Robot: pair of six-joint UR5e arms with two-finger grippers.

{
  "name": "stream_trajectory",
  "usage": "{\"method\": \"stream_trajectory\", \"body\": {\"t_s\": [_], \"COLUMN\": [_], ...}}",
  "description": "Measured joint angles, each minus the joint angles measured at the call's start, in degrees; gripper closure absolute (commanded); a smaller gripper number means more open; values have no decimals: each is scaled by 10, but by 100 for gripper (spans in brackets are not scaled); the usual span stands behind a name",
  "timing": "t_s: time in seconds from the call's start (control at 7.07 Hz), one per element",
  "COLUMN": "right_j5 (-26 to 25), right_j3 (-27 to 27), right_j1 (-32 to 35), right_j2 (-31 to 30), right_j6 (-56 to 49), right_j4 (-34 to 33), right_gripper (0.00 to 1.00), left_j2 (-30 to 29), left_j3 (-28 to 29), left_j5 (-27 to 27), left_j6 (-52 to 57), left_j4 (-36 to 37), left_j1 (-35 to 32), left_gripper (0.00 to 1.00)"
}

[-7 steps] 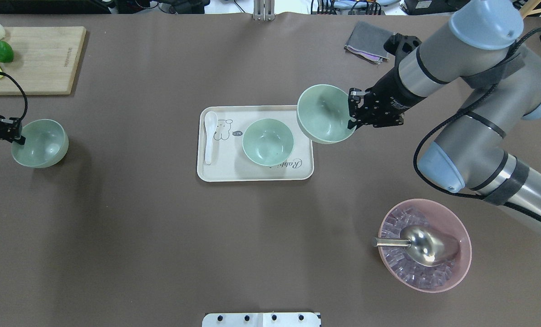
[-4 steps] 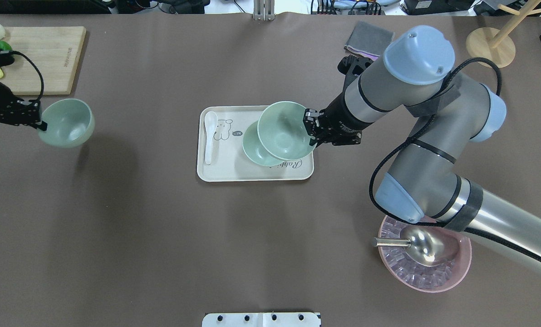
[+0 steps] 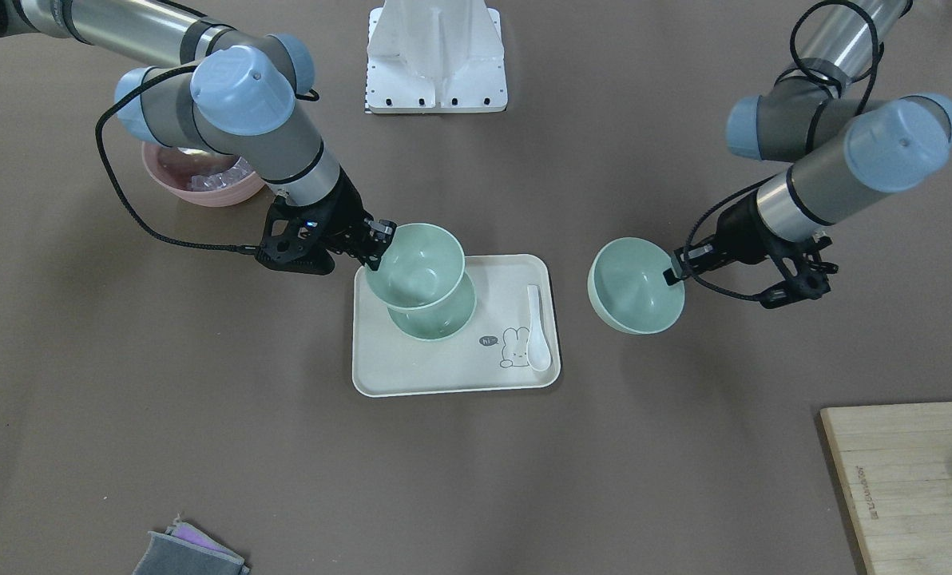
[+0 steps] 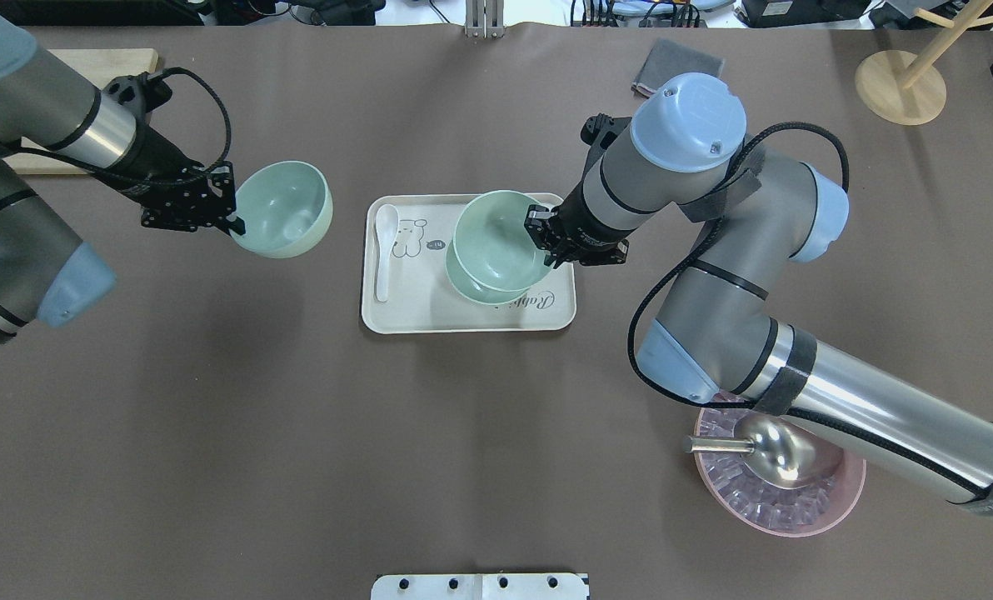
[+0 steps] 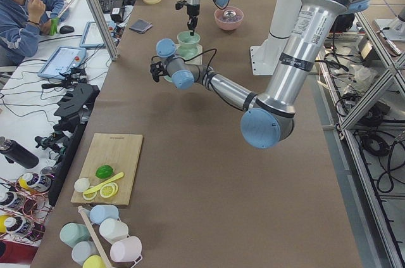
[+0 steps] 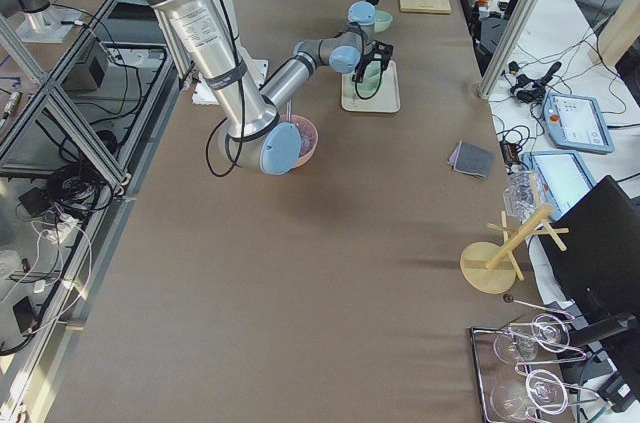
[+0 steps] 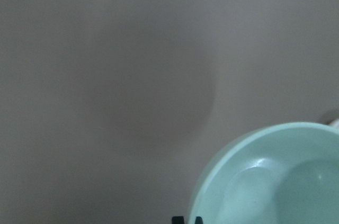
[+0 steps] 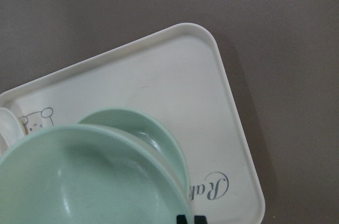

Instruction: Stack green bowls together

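One green bowl (image 4: 486, 287) (image 3: 444, 315) rests on the cream tray (image 4: 430, 312) (image 3: 444, 371). My right gripper (image 4: 541, 243) (image 3: 376, 239) is shut on the rim of a second green bowl (image 4: 496, 242) (image 3: 416, 267) (image 8: 90, 181), held just above the tray bowl and overlapping it. My left gripper (image 4: 232, 212) (image 3: 674, 267) is shut on the rim of a third green bowl (image 4: 284, 208) (image 3: 634, 286) (image 7: 270, 176), held in the air left of the tray and tilted.
A white spoon (image 4: 385, 250) lies on the tray's left side. A pink bowl with ice and a metal scoop (image 4: 780, 471) stands at the near right. A wooden board (image 4: 88, 62), a grey cloth (image 4: 678, 65) and a wooden stand (image 4: 900, 87) lie along the far edge.
My right gripper moved its bowl left from beside the tray to over the tray bowl. My left gripper carried its bowl up and right toward the tray.
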Motion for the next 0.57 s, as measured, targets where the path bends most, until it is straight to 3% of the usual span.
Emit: {"method": "stream_trajectory", "body": {"t_s": [0.57], "right_j5": [-5], "right_j3": [-42], "right_j1": [-10], "right_j2": [21], "right_j6": [7], "right_j4": [27], "right_gripper": [100], "left_j2": [-58], "left_j3": [-34], "left_j5": [41], "left_j6": [-149], "left_j4": [1], "left_j1": [67], "left_gripper": [100]}}
